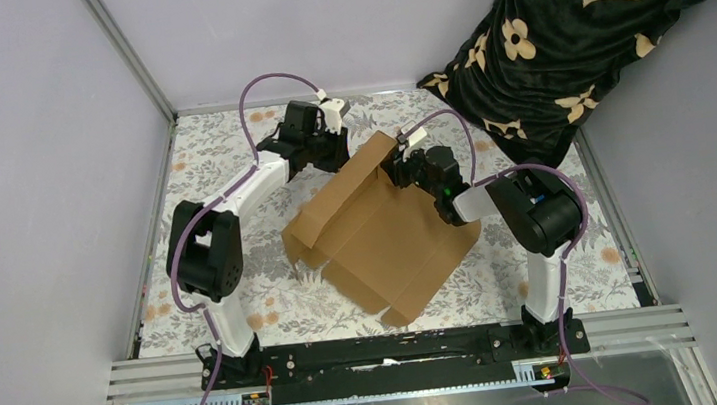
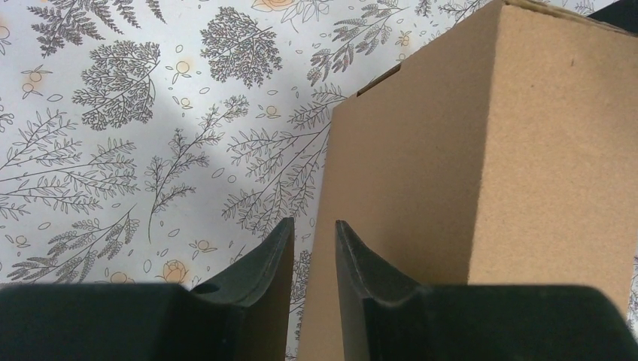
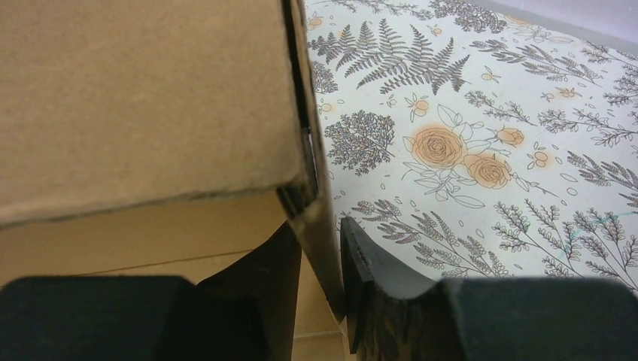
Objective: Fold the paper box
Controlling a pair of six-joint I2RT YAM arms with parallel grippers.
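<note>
Your right gripper [image 3: 317, 224] has its fingers slightly open around a raised wall of the paper box [image 1: 389, 240], not yet clamping it; the left gripper [image 2: 314, 222] has its fingers slightly apart at that wall, grip unclear.

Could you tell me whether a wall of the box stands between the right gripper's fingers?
Yes, in the right wrist view an edge of the box runs down between the two fingers of the right gripper.

Brown paper box [image 1: 377, 226], white cloth [image 1: 280, 311] with grey ferns and orange roses, black cream-flowered blanket [image 1: 568, 30]
</note>
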